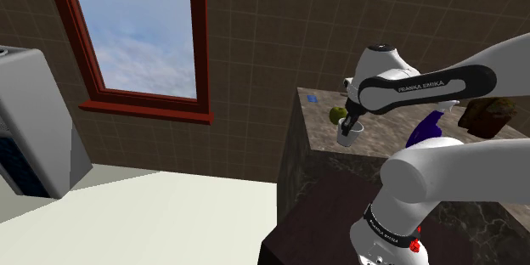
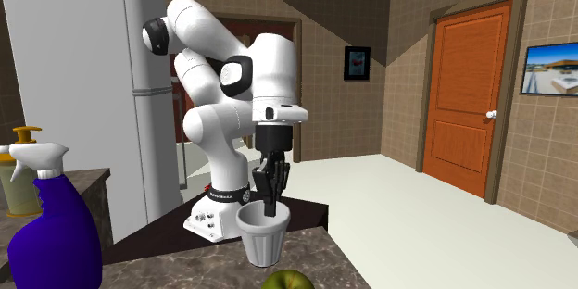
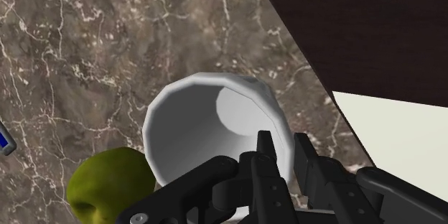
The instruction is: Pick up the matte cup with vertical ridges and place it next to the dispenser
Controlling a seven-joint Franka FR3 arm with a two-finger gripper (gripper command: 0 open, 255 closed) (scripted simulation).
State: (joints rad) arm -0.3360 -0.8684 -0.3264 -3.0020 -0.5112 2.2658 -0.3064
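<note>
A pale grey cup [image 2: 262, 238] with faint vertical ridges stands upright on the dark marble counter [image 2: 324, 264], near its edge. My black gripper [image 2: 270, 196] reaches down from above it. One finger is inside the cup and the other outside, shut on the near wall of the cup [image 3: 208, 115]. In the wrist view the gripper [image 3: 283, 143] clasps the rim. The shoulder view shows the gripper [image 1: 349, 121] at the cup [image 1: 351, 132] on the counter's near corner. A pale dispenser [image 2: 17, 181] with a yellow pump stands at the second exterior view's far left.
A green apple [image 3: 108, 187] lies right beside the cup. A blue spray bottle [image 2: 51, 236] stands in front of the dispenser. A brown lumpy object [image 1: 488, 115] sits further along the counter. The counter's edge drops to a dark stand top [image 3: 373, 29].
</note>
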